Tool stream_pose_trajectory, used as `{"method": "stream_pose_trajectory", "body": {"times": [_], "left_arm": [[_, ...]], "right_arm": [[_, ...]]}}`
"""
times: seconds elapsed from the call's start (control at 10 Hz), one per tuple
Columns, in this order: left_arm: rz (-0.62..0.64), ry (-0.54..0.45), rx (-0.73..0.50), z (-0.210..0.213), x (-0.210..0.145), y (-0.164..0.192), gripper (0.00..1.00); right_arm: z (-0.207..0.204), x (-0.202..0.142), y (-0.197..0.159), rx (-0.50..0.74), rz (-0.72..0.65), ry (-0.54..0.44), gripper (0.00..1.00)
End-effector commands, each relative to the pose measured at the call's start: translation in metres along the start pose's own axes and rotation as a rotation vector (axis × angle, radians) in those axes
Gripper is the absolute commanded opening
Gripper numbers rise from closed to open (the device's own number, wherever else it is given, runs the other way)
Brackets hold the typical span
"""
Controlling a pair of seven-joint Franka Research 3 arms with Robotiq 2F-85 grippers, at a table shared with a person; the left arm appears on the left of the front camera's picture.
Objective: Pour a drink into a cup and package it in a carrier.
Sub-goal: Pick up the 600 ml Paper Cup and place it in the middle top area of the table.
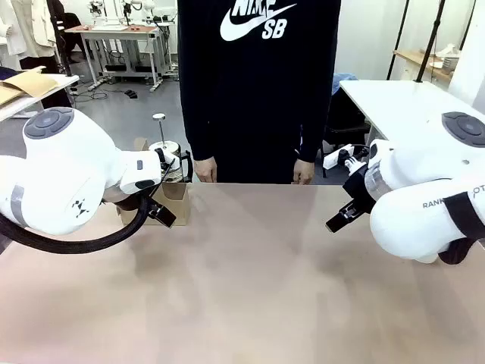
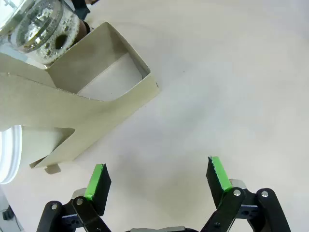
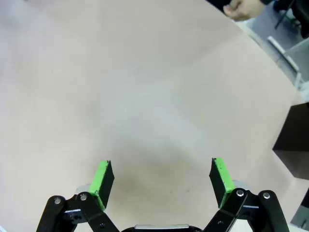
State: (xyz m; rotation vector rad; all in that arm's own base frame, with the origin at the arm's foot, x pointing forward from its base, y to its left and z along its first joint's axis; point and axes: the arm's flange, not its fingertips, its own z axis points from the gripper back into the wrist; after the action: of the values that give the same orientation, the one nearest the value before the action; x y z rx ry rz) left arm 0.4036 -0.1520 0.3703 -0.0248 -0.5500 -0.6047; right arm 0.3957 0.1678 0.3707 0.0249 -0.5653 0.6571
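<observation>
The brown cardboard carrier (image 2: 91, 87) lies on the table just ahead and to the left of my left gripper (image 2: 159, 176), which is open and empty above bare tabletop. From the front, the carrier (image 1: 179, 192) sits behind that gripper (image 1: 161, 213) at the table's far left. My right gripper (image 3: 161, 181) is also open and empty, hovering over bare table at the right (image 1: 339, 218). A white round rim (image 2: 7, 154) shows at the left edge of the left wrist view; I cannot tell whether it is the cup. The drink is in the glass jug beyond the carrier.
A clear glass jug (image 2: 38, 26) with a metal lid (image 1: 162, 147) stands just beyond the carrier. A person stands at the far edge, hands (image 1: 204, 171) hanging by the table. A black box (image 3: 295, 137) stands right of my right gripper. The tan tabletop (image 1: 250, 273) stretches between the arms.
</observation>
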Motion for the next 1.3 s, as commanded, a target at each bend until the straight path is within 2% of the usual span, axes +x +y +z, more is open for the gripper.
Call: {"method": "stream_pose_trajectory", "body": {"times": [0.0,0.9,1.2], "left_arm": [[0.000,0.000,0.000,0.000,0.000,0.000,1.00],[0.000,0.000,0.000,0.000,0.000,0.000,1.00],[0.000,0.000,0.000,0.000,0.000,0.000,1.00]], "right_arm": [[0.000,0.000,0.000,0.000,0.000,0.000,1.00],[0.000,0.000,0.000,0.000,0.001,0.000,1.00],[0.048,0.069,-0.053,0.039,-0.042,-0.009,1.00]]}}
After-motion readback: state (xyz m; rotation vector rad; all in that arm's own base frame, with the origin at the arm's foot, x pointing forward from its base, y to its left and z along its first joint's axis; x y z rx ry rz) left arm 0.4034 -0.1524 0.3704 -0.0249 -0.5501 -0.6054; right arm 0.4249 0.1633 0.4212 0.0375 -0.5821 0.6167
